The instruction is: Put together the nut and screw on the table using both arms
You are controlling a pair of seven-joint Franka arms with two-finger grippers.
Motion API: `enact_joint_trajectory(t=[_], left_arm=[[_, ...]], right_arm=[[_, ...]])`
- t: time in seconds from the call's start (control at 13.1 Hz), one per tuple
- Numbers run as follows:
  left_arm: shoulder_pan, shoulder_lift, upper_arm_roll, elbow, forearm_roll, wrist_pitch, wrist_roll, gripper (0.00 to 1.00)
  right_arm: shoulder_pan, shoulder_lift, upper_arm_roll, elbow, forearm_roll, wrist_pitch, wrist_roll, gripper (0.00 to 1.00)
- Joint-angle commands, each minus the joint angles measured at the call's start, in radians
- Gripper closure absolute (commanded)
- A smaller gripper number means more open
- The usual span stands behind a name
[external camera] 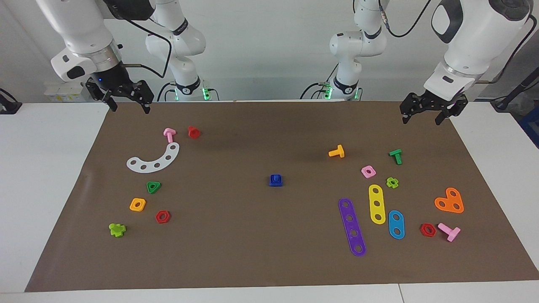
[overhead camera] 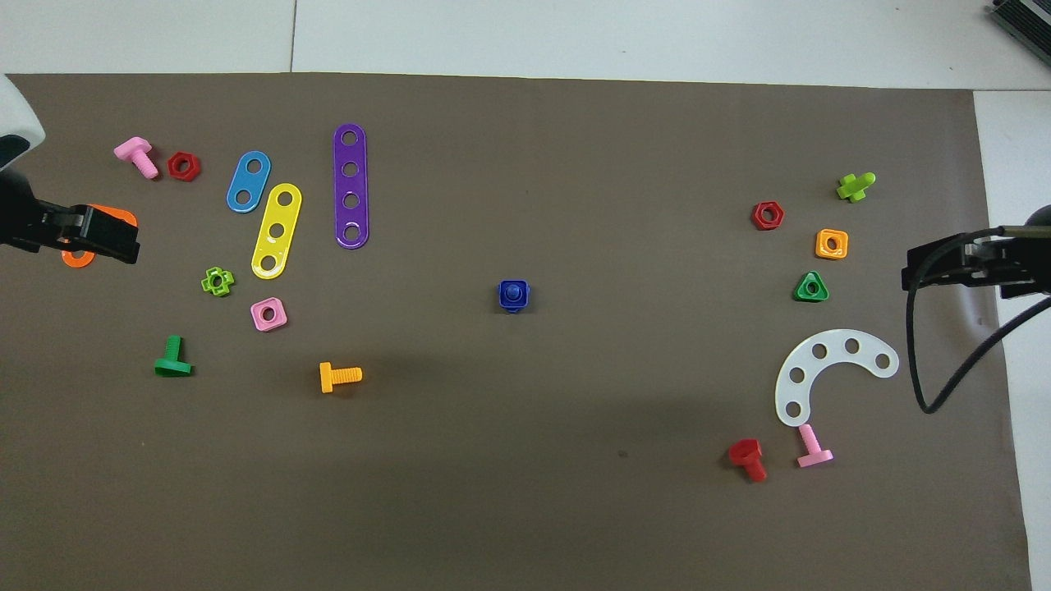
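- Nut (external camera: 276,180), small dark-blue plastic piece with a rounded-square outline, sits mid-mat on the white tabletop (external camera: 42,176) with the brown rectangular mat (external camera: 252,235); in the overhead view it reads the same, nut (overhead camera: 513,295) dead centre between both arms' ends.
- Screw (external camera: 276,178), dark-blue plastic bolt, looks already seated in the nut: a round blue stub shows in the centre hole and a blue tip pokes out under one edge in the overhead view, screw (overhead camera: 513,290). Shaft appears upright, so there is no long axis lying on the mat to line up with.
- Judgement: the two pieces look joined, task at or near its end; thread depth can't be read.
- Left gripper (external camera: 433,113), black two-finger, hangs above the mat edge at the left arm's end, over the orange heart-shaped plate in the overhead view; jaws spread apart, empty.
- Right gripper (external camera: 126,99), black two-finger, hangs above the mat corner at the right arm's end, near the white curved strip with holes (external camera: 153,159); jaws spread apart, empty.
- Key relation: the blue pair lies well apart from both sets of jaws, toward table centre and farther from the robots than either gripper's spot. Neither arm is clearly closer, roughly equal reach.
- Any further move would be an inward, downward reach; nearest clutter, orange T-shaped bolt (external camera: 337,151), is well apart from the pair.
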Motion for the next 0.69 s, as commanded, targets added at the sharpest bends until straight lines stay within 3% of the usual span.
enact_joint_trajectory(t=[0.0, 0.61], left_arm=[[-0.015, -0.019, 0.008, -0.025, 0.018, 0.028, 0.009, 0.00], [-0.011, -0.019, 0.010, -0.024, 0.012, 0.026, 0.009, 0.00]], right_arm=[[-0.008, -0.021, 0.003, -0.020, 0.015, 0.000, -0.019, 0.00], [-0.008, -0.021, 0.003, -0.020, 0.015, 0.002, -0.019, 0.00]])
